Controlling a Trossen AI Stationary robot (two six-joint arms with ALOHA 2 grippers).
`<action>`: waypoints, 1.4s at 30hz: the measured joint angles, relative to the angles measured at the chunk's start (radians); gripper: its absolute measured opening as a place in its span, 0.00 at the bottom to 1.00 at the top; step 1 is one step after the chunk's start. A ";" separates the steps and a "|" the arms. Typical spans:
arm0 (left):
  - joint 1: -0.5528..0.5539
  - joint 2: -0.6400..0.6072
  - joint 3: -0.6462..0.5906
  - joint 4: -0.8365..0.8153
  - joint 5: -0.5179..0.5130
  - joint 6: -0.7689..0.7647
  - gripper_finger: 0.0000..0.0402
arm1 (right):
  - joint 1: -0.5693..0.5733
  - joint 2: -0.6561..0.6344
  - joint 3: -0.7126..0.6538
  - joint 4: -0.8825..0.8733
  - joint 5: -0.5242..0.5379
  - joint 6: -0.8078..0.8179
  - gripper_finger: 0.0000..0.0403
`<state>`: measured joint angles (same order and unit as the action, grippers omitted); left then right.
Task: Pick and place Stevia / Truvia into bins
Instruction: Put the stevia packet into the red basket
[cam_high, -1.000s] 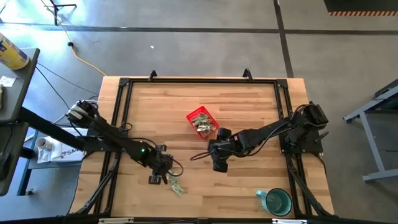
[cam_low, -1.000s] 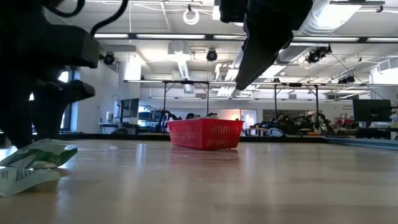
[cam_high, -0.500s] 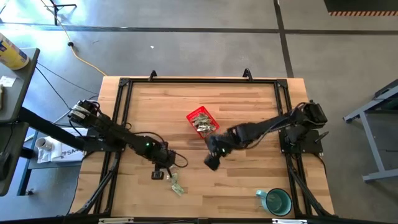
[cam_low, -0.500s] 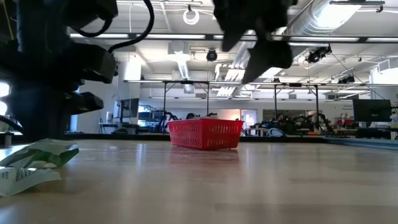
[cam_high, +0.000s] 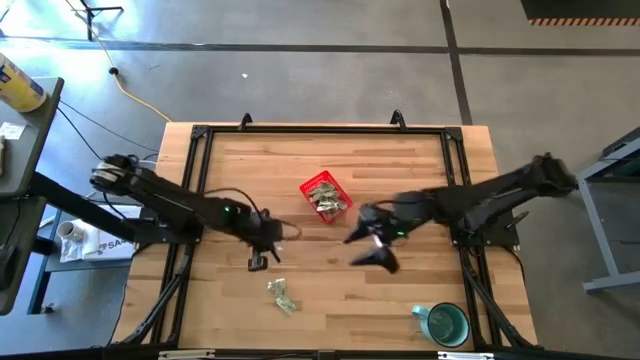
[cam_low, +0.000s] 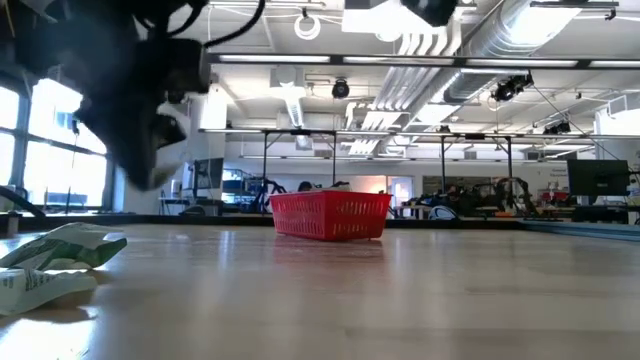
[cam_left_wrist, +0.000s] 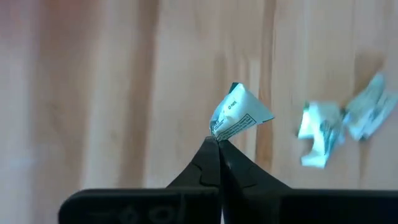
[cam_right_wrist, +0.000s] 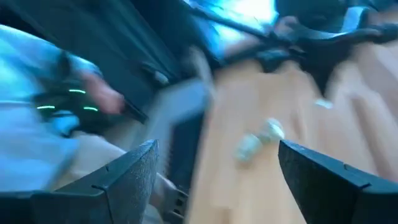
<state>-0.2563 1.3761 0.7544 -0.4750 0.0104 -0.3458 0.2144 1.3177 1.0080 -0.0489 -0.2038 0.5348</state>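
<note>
Wooden desk (cam_high: 400, 160) as I view it — left gripper (cam_left_wrist: 216, 138) pinches one packet (cam_left_wrist: 239, 116); right gripper (cam_high: 378, 258) spread wide — red basket (cam_high: 325, 196) between them.

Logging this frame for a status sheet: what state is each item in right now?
Left end effector: shut on a packet, lifted off the table.
Right end effector: open, empty.
Basket: upright, holds packets.
Loose packets: crumpled, lying on the table.
Mug: upright at the table's corner.
</note>
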 joint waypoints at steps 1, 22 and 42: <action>0.011 -0.024 0.001 0.004 -0.013 0.000 0.06 | 0.006 -0.035 -0.064 0.094 -0.010 0.003 0.80; 0.451 0.236 0.284 0.161 0.036 0.222 0.06 | -0.149 -0.407 -0.720 0.882 0.031 -0.123 0.80; 0.492 0.303 0.364 0.059 0.055 0.349 0.06 | -0.189 -0.660 -0.995 0.463 0.104 -0.125 0.80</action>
<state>0.2359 1.6794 1.1187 -0.4159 0.0650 0.0032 0.0257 0.6582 0.0133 0.4142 -0.0997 0.4101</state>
